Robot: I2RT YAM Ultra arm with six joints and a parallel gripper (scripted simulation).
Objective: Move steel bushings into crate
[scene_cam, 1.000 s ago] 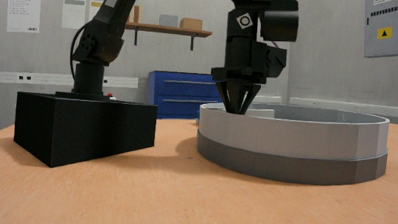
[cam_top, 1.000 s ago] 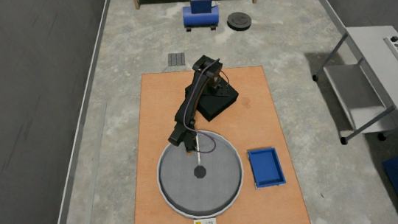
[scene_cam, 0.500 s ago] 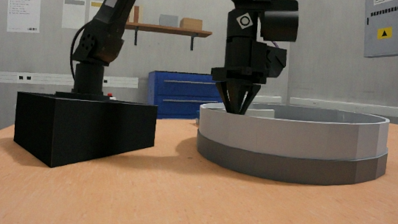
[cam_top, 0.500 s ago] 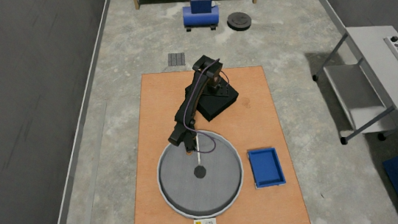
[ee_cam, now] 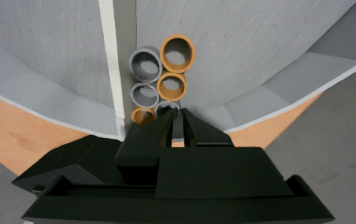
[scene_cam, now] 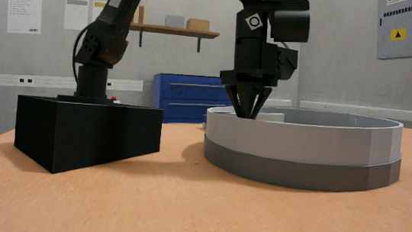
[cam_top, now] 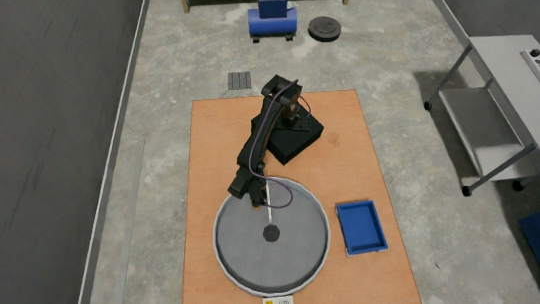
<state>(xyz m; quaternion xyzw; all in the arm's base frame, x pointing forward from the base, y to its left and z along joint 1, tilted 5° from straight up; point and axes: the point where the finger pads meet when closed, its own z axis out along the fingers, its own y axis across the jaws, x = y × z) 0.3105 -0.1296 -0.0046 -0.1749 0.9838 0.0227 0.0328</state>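
The grey turntable (cam_top: 300, 256) (scene_cam: 297, 146) (ee_cam: 240, 45) holds several upright ring bushings in a cluster by its wall. In the wrist view a large steel bushing (ee_cam: 133, 71), two smaller steel bushings (ee_cam: 133, 96), a large orange bushing (ee_cam: 177, 68) and two smaller orange ones stand there. The nearest steel bushing (ee_cam: 160, 106) is partly hidden by the fingertips. My gripper (scene_cam: 246, 117) (ee_cam: 178, 112) points down inside the rim, its fingers a narrow gap apart at that bushing's right edge. Nothing is plainly held. The blue crate (cam_top: 360, 227) is empty.
A thin pale divider (cam_top: 270, 206) (ee_cam: 110, 60) runs from the turntable's hub (cam_top: 271, 233) to its wall, right beside the bushings. The raised turntable wall stands close to the gripper. The crate is right of the turntable in the top view. The arm's black base block (scene_cam: 88, 138) stands behind.
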